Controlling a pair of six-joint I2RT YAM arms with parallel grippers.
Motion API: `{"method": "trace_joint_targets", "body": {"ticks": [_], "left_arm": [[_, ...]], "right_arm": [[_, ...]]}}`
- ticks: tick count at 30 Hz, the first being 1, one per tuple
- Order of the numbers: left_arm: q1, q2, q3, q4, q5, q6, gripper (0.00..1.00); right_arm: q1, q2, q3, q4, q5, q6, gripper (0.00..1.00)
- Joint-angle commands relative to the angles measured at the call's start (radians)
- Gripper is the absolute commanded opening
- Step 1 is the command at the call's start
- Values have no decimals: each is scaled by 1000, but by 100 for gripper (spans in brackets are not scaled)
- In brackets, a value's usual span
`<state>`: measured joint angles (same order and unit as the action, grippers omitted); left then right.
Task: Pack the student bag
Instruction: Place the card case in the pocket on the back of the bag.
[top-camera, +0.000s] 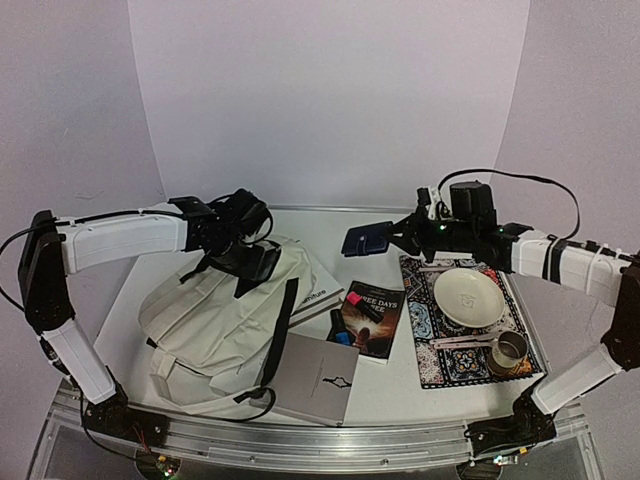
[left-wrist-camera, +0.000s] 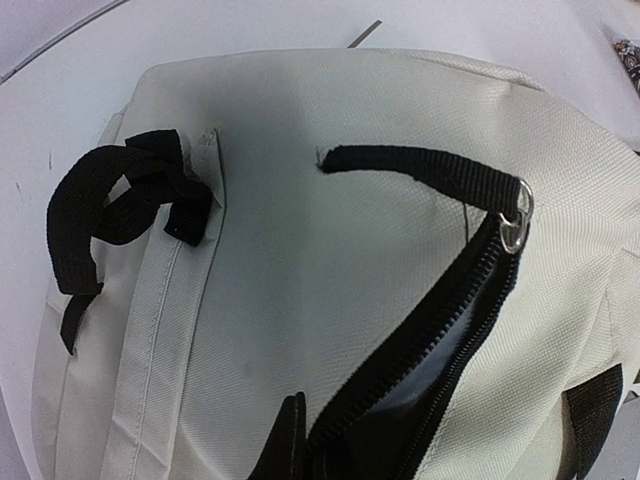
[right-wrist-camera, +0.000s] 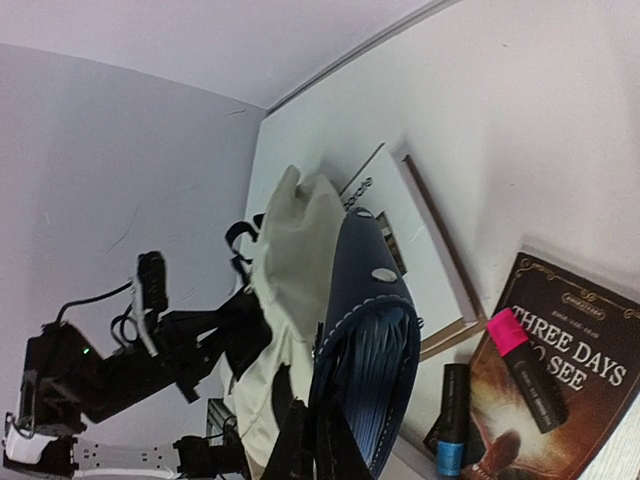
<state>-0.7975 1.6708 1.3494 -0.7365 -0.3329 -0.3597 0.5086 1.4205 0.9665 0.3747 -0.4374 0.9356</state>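
Observation:
The student bag (top-camera: 215, 325) is a big cream backpack with black straps, lying at the left of the table. Its black zipper (left-wrist-camera: 450, 320) stands partly open, showing a dark inside. My left gripper (top-camera: 248, 258) is shut at the bag's raised top; its black fingertips (left-wrist-camera: 290, 440) pinch the fabric right beside the zipper edge. My right gripper (top-camera: 397, 238) hangs above the table's middle, shut on a navy blue wallet (top-camera: 365, 240) with white stitching (right-wrist-camera: 375, 350). The wallet is in the air, right of the bag.
A book titled "Three Days to See" (top-camera: 372, 320) lies mid-table with a pink highlighter (top-camera: 357, 299) on it and a black and blue marker (right-wrist-camera: 450, 420) beside it. A grey notebook (top-camera: 315, 380) lies in front. A patterned mat (top-camera: 440, 360) carries a plate (top-camera: 468, 297) and a metal cup (top-camera: 508, 352).

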Motion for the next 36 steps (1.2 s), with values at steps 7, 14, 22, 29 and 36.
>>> {"method": "trace_joint_targets", "body": {"ticks": [7,14,22,29,36], "left_arm": [[5,-26,74,11,85,58,0],[5,-45,71,2,128,67,0],[5,-52,80,-1,211,64,0],[4,-75,86,0,270,57,0],[4,-90,80,1,277,67,0]], "right_arm": [[163,-3,84,33,-25,-3,0],[246,94,149,103,-43,16,0],[294,213,203,199,-73,64,0],[317,319,244,238,-95,83,0],[319,392,251,299,-136,134,0]]}}
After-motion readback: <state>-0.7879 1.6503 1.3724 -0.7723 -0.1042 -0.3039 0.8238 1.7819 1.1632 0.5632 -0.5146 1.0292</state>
